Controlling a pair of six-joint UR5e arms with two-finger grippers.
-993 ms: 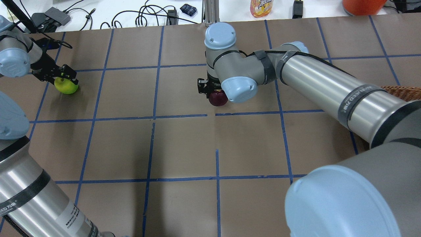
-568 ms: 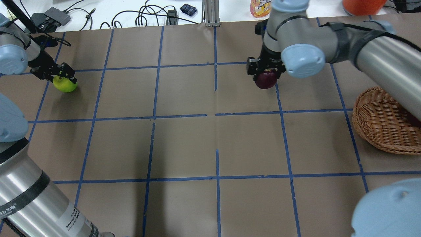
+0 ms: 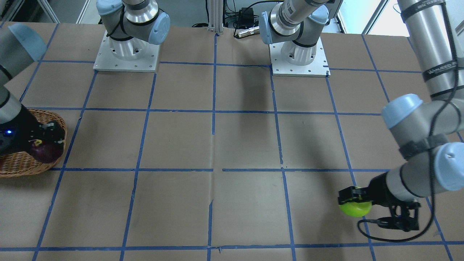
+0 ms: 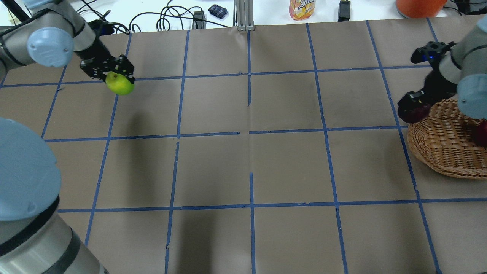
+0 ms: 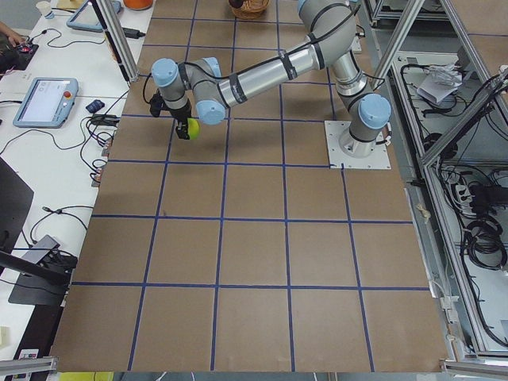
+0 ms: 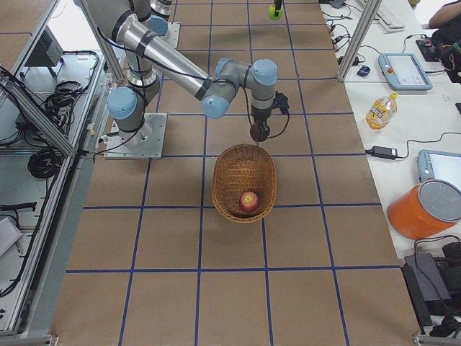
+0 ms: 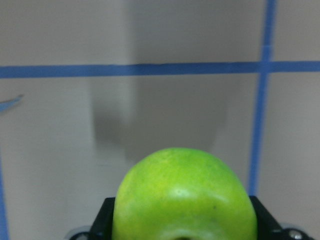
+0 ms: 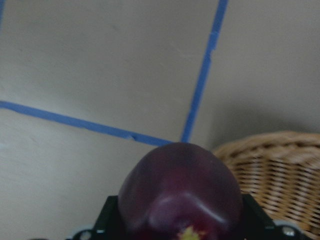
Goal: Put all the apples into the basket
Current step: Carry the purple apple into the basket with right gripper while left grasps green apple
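Right hand [image 4: 414, 107] swings over from mid-desk [image 4: 251, 160] to the basket [image 4: 430, 152] rim, clamped on the purple apple [image 4: 411, 114] to drop it beside the red apple [image 6: 249, 201] lying inside, while left hand [image 4: 118, 78] grips the green apple [image 4: 121, 86], raised off the desk's far left, ready to carry.

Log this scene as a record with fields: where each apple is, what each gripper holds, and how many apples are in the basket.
Green apple: held between the fingers of the left gripper, far from the basket
Maroon apple: held by the right gripper, at the basket's rim, not yet inside
Red apple: lying in the basket
Apples in basket: one of three
Left to deliver: two, both already gripped
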